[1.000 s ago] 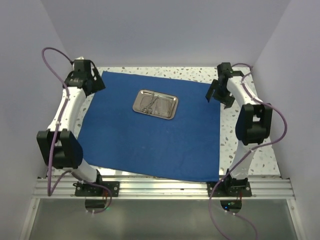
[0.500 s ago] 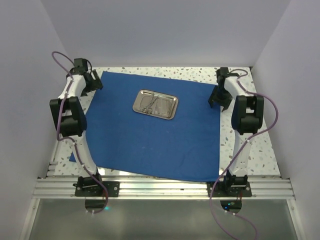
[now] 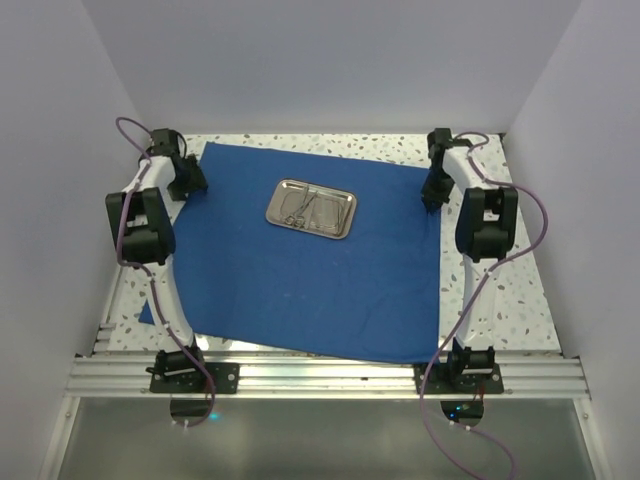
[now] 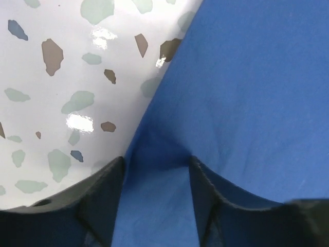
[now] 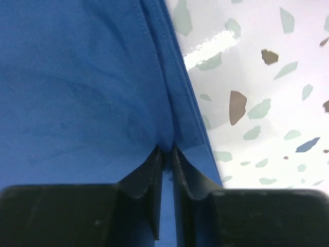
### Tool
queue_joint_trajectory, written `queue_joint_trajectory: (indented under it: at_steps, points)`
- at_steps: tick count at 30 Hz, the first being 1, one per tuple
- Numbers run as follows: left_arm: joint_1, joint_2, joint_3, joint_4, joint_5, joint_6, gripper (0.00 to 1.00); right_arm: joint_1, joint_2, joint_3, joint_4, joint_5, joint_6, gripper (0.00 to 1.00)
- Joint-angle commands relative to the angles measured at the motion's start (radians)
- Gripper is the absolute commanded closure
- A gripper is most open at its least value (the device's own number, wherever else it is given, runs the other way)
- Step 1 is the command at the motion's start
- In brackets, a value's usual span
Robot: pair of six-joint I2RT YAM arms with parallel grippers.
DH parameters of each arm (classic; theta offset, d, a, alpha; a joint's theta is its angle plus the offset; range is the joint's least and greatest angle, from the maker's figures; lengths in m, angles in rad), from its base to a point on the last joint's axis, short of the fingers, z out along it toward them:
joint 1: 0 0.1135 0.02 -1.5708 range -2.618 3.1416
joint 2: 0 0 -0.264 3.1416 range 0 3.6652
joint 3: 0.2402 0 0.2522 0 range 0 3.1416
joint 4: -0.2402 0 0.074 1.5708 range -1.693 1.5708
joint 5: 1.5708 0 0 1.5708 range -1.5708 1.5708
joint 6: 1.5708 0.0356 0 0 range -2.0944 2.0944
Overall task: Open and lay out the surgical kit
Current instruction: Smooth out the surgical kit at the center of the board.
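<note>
The surgical kit's royal-blue cloth wrap (image 3: pixel 300 285) lies spread flat as a large sheet. A shiny steel tray (image 3: pixel 338 212) rests on its far middle, holding thin metal instruments (image 3: pixel 300 208). At the cloth's far left edge, my left gripper (image 3: pixel 190 180) is down on the table. In the left wrist view it (image 4: pixel 157 162) stands open, its jaws straddling a bunched bit of the cloth (image 4: pixel 247 92). My right gripper (image 3: pixel 432 192) sits at the far right edge. Seen from the right wrist, the right gripper (image 5: pixel 168 149) is shut on a pinched fold of the cloth (image 5: pixel 77 77).
The speckled white tabletop (image 3: pixel 500 290) shows beside the cloth on both sides (image 4: pixel 61 77) (image 5: pixel 257 77). Grey walls close in the table at the left, right and back. A metal rail (image 3: pixel 330 375) carrying both arm bases runs along the near edge.
Both arms have reached down to the cloth's far edges. The right jaws went from open to shut on the cloth edge. The left jaws have narrowed around the cloth.
</note>
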Motion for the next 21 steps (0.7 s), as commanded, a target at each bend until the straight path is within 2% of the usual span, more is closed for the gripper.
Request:
queue_joint_trajectory:
  at_steps: [1, 2, 4, 5, 7, 10, 12, 14, 18, 19, 20, 21]
  points:
    - [0.004, 0.054, -0.034, -0.019, 0.105, 0.026, 0.46, -0.009, 0.096, 0.024, 0.017, 0.025, 0.004, 1.00]
    - [0.005, 0.062, -0.026, -0.036, 0.108, 0.027, 0.62, -0.009, 0.104, 0.035, 0.020, 0.008, 0.004, 1.00]
    - [0.004, 0.071, -0.023, -0.050, 0.123, 0.029, 0.83, -0.007, 0.130, 0.061, 0.031, -0.016, 0.001, 1.00]
    - [0.004, 0.078, -0.016, -0.062, 0.126, 0.027, 1.00, -0.007, 0.147, 0.114, 0.023, -0.027, 0.001, 1.00]
    - [0.004, 0.082, -0.014, -0.075, 0.123, 0.010, 1.00, -0.007, 0.214, 0.200, -0.005, -0.040, 0.001, 1.00]
    - [0.005, 0.048, -0.029, -0.076, 0.073, -0.028, 1.00, -0.007, 0.338, 0.521, -0.098, -0.052, -0.009, 1.00]
    - [0.008, 0.022, -0.060, -0.046, 0.038, -0.051, 1.00, -0.012, 0.381, 0.620, -0.134, -0.053, -0.006, 1.00]
    - [0.012, -0.010, -0.068, -0.029, 0.015, -0.062, 1.00, -0.023, 0.368, 0.607, -0.083, -0.066, 0.010, 1.00]
    - [0.015, -0.033, -0.017, -0.029, -0.022, -0.071, 1.00, -0.053, 0.308, 0.480, -0.014, -0.093, 0.022, 1.00]
    - [0.013, -0.044, -0.005, -0.029, -0.024, -0.069, 1.00, -0.056, 0.293, 0.439, -0.012, -0.093, 0.011, 0.95]
    - [0.012, -0.052, 0.015, -0.029, -0.027, -0.069, 0.84, -0.055, 0.244, 0.400, 0.021, -0.104, 0.004, 0.80]
    - [0.008, -0.064, 0.020, -0.024, -0.028, -0.071, 0.69, -0.055, 0.201, 0.347, 0.058, -0.116, -0.007, 0.40]
